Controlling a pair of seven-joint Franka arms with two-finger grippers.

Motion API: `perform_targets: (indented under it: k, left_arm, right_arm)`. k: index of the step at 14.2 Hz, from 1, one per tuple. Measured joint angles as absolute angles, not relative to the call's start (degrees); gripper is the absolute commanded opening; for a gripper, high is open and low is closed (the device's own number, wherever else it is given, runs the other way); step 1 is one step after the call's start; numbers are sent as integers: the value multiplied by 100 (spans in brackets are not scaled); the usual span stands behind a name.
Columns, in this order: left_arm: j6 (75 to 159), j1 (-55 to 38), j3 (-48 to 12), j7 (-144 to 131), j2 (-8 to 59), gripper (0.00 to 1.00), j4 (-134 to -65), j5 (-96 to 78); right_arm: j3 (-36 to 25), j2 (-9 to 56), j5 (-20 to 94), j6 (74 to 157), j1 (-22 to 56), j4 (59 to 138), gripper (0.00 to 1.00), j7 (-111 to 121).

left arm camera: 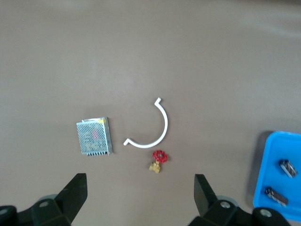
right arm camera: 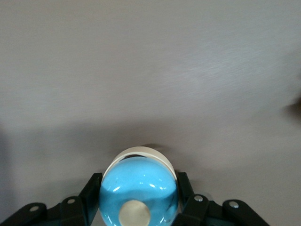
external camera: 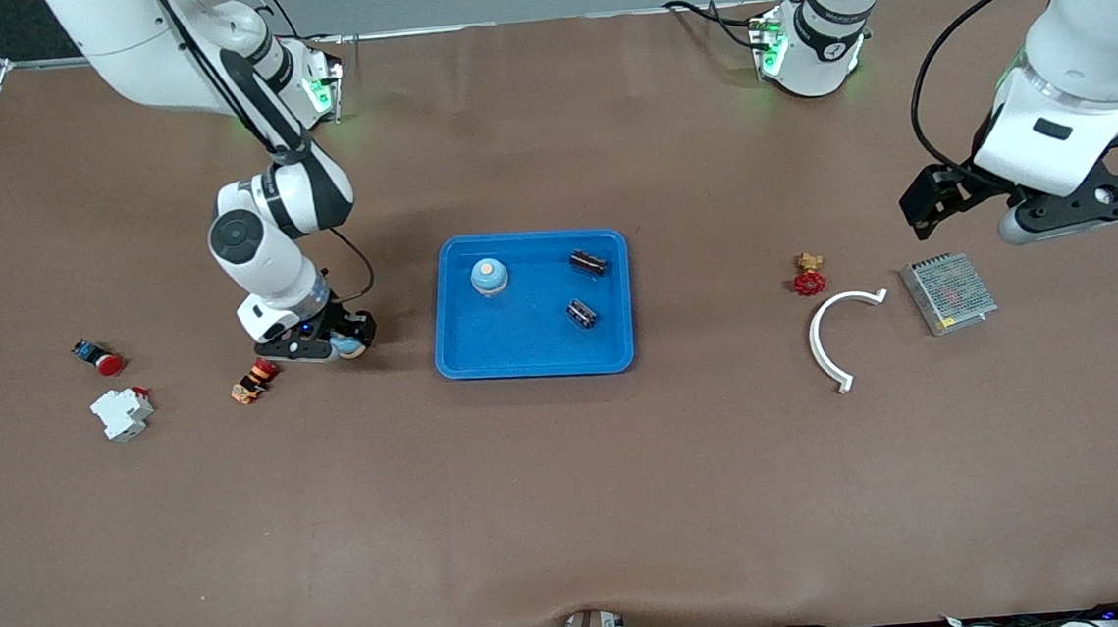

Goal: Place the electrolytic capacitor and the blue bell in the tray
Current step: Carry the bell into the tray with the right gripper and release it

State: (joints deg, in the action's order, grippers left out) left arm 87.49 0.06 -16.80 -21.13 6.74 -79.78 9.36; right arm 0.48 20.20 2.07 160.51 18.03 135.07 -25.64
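The blue tray (external camera: 534, 355) lies mid-table and shows at the edge of the left wrist view as the tray (left arm camera: 282, 146). In it stand one blue bell (external camera: 489, 276) and two dark electrolytic capacitors (external camera: 588, 262) (external camera: 581, 314); the capacitors (left arm camera: 288, 168) (left arm camera: 276, 196) also show in the left wrist view. My right gripper (external camera: 348, 338) is low at the table beside the tray, toward the right arm's end, shut on a second blue bell (right arm camera: 138, 193). Its fingers (right arm camera: 91, 193) press the bell's sides. My left gripper (left arm camera: 140, 190) hangs open and holds nothing, above the table toward the left arm's end.
Toward the right arm's end lie a red push button (external camera: 102, 359), a white breaker (external camera: 121, 413) and a small orange part (external camera: 254, 382). Toward the left arm's end lie a red-handled valve (external camera: 809, 281), a white curved piece (external camera: 836, 333) and a metal power supply (external camera: 948, 292).
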Motion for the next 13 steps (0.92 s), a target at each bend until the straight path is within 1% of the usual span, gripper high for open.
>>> perform_targets:
  k: [4,7,9,11,13]
  left_arm:
    - [8669,-143,-1316,-1694,302,100,-8312,789]
    - [8627,-163,-1020,-1298,58,100,-8489,630]
    - [8557,-142,-951,-1243,-25,100,-8532,613]
    - [8491,-142,-940,-1242,-78,100,-8550,612]
    - [8431,-146,-941,-1242,-105,100,-8562,602]
  right_arm:
    - [61,1770,207,15242,2228,13149,0,-3402]
    - [69,1729,207,15066,2671,12905,0,-4257]
    - [74,1732,207,15010,2946,12757,0,-4730]
    - [74,1785,207,14742,3137,12534,0,-5135]
    - [76,1966,207,14576,3325,12240,0,-5518]
